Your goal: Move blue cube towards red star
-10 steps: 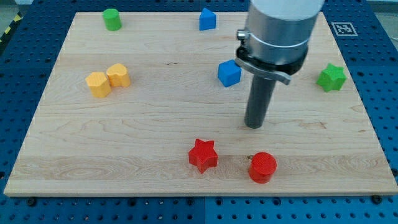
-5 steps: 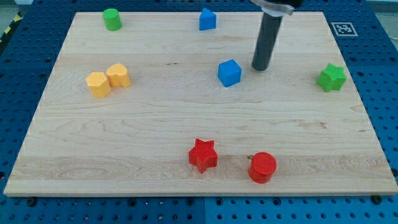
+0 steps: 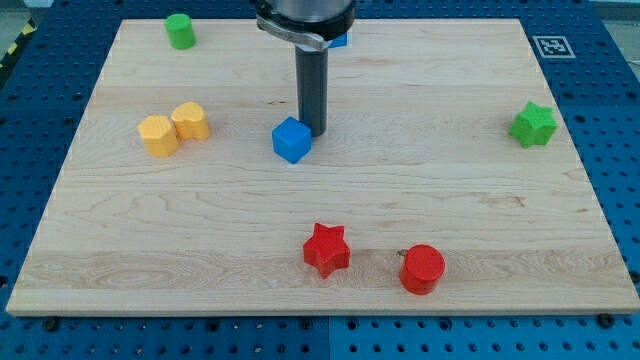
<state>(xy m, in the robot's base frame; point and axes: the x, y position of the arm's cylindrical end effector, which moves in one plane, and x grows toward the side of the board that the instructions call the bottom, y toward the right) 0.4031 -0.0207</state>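
The blue cube (image 3: 291, 139) sits left of the board's middle. My tip (image 3: 314, 131) stands right against the cube's upper right side, touching it or nearly so. The dark rod rises from there to the view's top. The red star (image 3: 326, 249) lies near the board's bottom edge, below and slightly to the right of the cube, well apart from it.
A red cylinder (image 3: 422, 268) lies right of the red star. Two yellow blocks (image 3: 173, 128) sit at the left, a green cylinder (image 3: 180, 30) at the top left, a green star (image 3: 533, 124) at the right. Another blue block (image 3: 339, 41) is partly hidden behind the arm.
My tip swung up from the board's lower middle to the cube's right, then moved left. The blue cube slid left and slightly down.
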